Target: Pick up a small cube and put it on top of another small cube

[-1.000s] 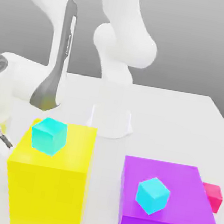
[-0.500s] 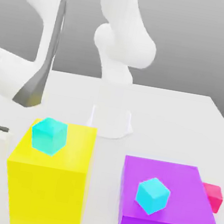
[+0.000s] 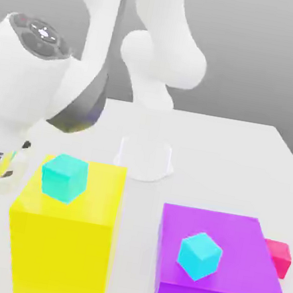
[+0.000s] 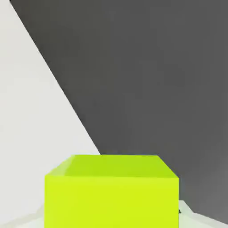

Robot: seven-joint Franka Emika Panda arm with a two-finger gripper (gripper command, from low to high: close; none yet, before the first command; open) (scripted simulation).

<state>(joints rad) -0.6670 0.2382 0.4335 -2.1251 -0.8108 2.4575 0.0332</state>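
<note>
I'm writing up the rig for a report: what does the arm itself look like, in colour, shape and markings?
The arm is glossy white, built of thick rounded tube segments with bulbous joints, rising from a short white round base. A dark grey curved panel runs along one link. The near joint ends in a dark grey round cap with small red and pale marks. No cables are visible.

White desk [image 3: 240, 165] spans frame, far edge toward 12 o'clock; plain grey backdrop [image 3: 272, 56] behind; soft even light.
</note>
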